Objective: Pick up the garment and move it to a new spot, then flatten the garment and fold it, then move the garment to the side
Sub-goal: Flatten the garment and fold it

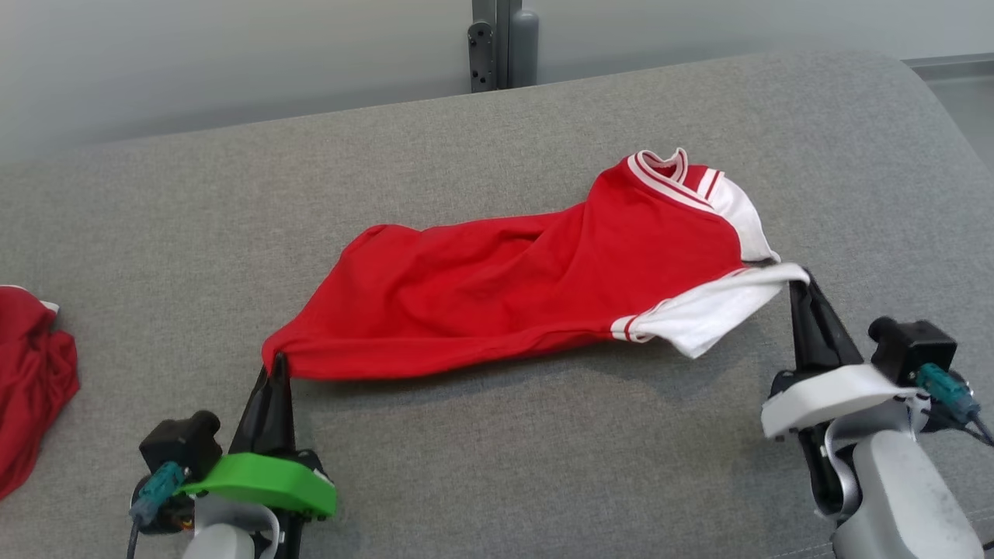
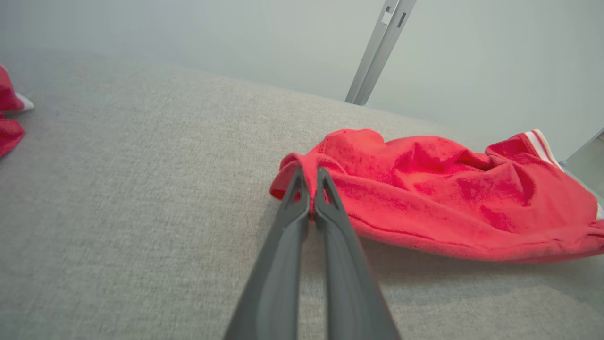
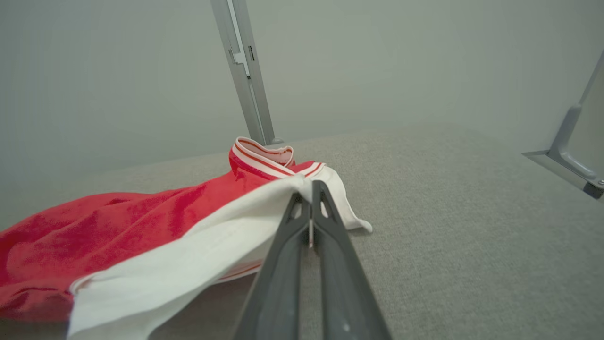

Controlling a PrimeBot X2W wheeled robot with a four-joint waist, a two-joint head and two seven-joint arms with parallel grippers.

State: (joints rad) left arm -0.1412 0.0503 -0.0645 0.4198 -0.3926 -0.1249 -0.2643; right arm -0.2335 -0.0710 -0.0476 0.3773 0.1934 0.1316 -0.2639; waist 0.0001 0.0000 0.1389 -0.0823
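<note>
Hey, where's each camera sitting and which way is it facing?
Head view: on the head, facing forward and down at the red-and-white shirt on grey upholstery; both arms' shut jaws show.
Left wrist view: on the left wrist, along its fingers, which pinch the shirt's red hem.
Right wrist view: on the right wrist, along its fingers, which pinch the white sleeve.
Shared: the shirt, the grey post.

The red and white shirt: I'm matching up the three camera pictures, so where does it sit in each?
Head view: shirt across the middle of the grey cushion, left gripper pinching its red hem corner, right gripper its white sleeve.
Left wrist view: shirt right of centre, hem corner in the left gripper.
Right wrist view: shirt lower left, white sleeve running to the right gripper.
Shared landmark: grey metal post behind the cushion, in all three.
</note>
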